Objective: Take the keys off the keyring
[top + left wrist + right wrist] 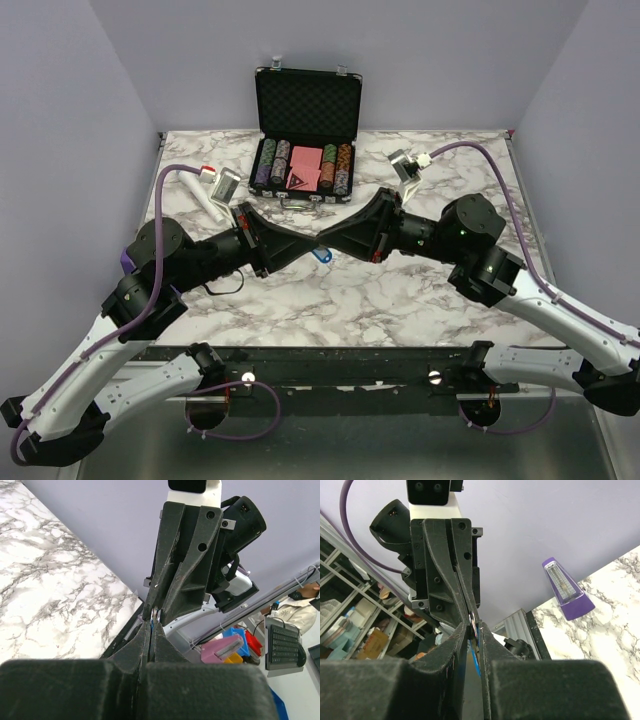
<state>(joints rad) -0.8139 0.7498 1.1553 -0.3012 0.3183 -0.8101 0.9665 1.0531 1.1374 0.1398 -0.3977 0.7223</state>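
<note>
My two grippers meet tip to tip above the middle of the marble table [400,300]. The left gripper [311,243] is shut; in the left wrist view [152,622] a thin pale metal piece, the keys [153,614], is pinched at its tips. The right gripper [330,243] is slightly open around the keyring; its blue tag [321,254] hangs just below the tips. In the right wrist view the tag [479,647] sits edge-on between the right gripper's [473,626] fingers. The metal ring is mostly hidden.
An open black case [306,100] with poker chips stands at the back centre. A white stick [198,192] lies at the back left. A silver camera sits on the right gripper. A purple metronome [565,587] stands at the left.
</note>
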